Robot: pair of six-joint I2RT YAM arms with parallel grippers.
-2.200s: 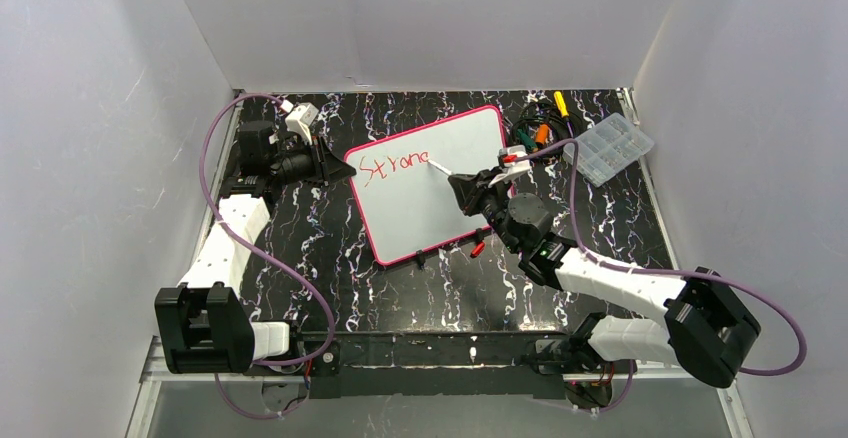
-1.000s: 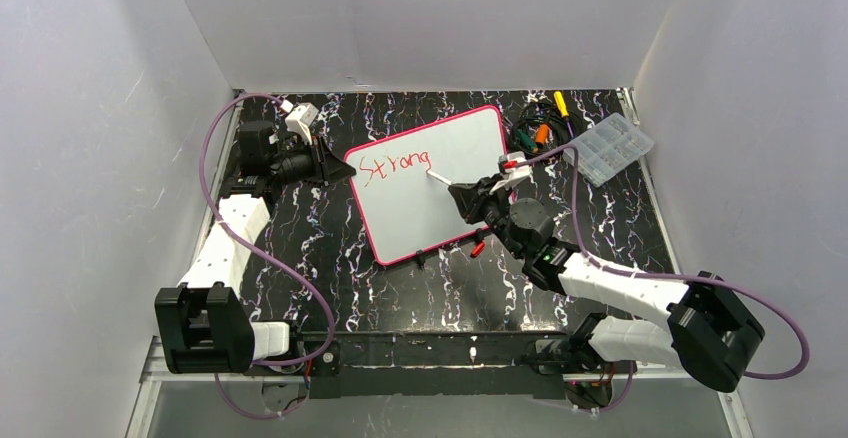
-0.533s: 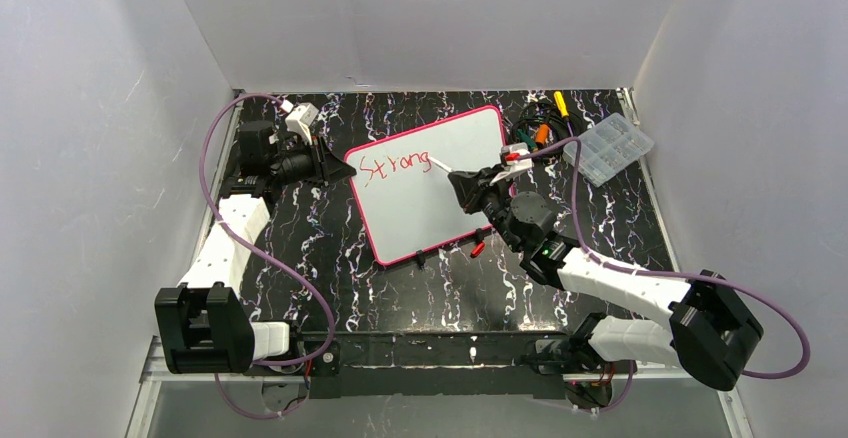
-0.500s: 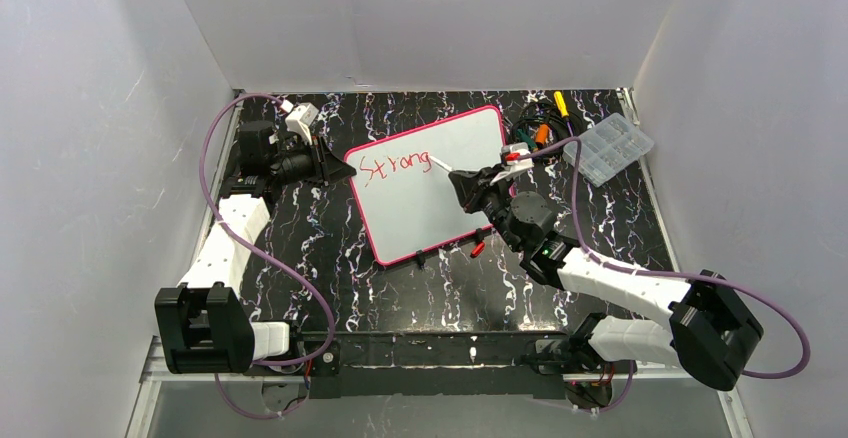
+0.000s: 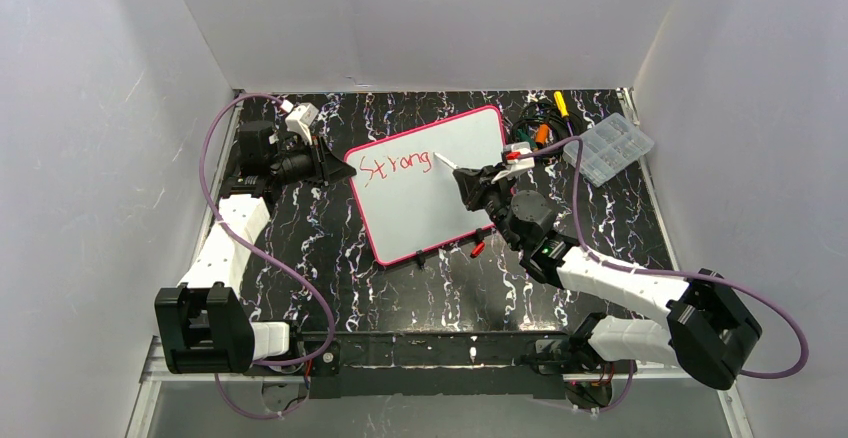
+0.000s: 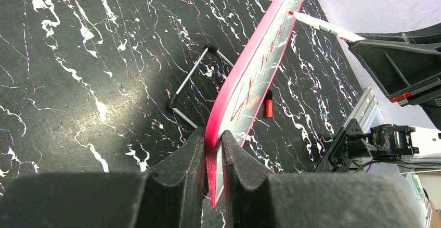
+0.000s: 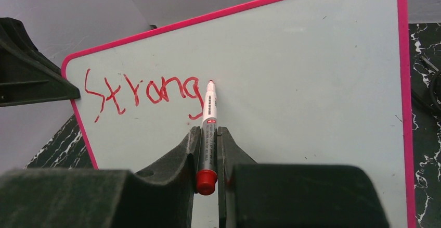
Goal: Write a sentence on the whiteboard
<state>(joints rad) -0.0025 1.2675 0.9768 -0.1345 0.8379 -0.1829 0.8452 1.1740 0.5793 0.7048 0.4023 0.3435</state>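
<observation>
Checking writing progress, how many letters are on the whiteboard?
6 letters, spelling "Strong" in one red row across the whiteboard's top left, ending at the marker tip; none look hidden.

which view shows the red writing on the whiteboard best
The right wrist view: the writing faces the camera on the whiteboard and reads "Strong", with the marker tip just past the g. The top external view shows it small and slanted. The left wrist view sees the board nearly edge-on, so the letters are too squashed to read.
</observation>
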